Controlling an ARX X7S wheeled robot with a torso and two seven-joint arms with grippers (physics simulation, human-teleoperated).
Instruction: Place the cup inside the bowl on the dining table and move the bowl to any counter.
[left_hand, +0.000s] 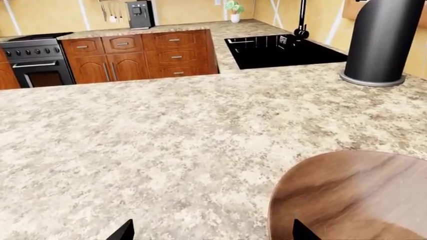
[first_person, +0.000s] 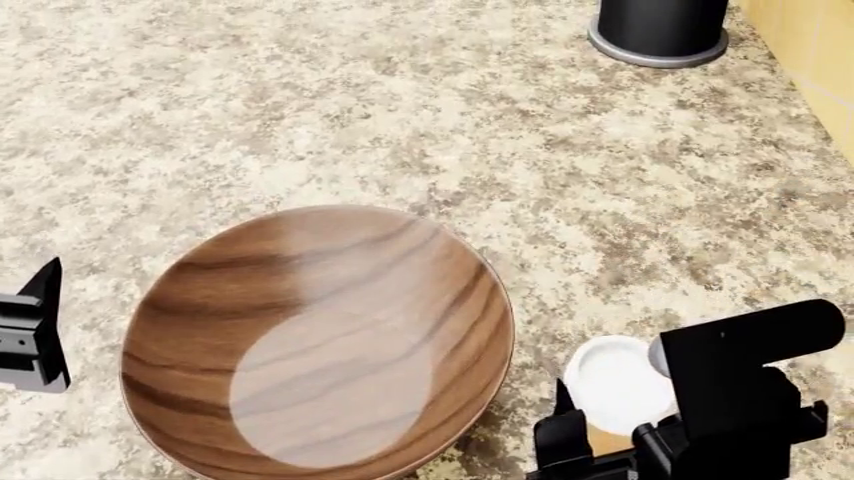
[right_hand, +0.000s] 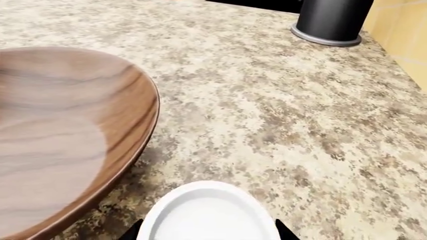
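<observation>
**Cup straddled beside bowl, lift pending**

Right end effector (first_person: 601, 445) sits low over the paper coffee cup (first_person: 617, 382), 1 finger (right_hand: 283, 232) showing either side of its white lid; whether they press it, I cannot tell. The cup stands upright on the granite counter (first_person: 400, 120), just beside the wooden bowl (first_person: 318, 340), which is empty. Left end effector (left_hand: 212, 231), fingers apart, waits on the bowl's opposite side, probably to steady or later carry it.

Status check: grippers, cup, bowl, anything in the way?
Right gripper astride the cup, grip unconfirmed. Left gripper open, empty, beside the bowl. Cup upright, outside bowl. Bowl empty; nothing between them.
</observation>
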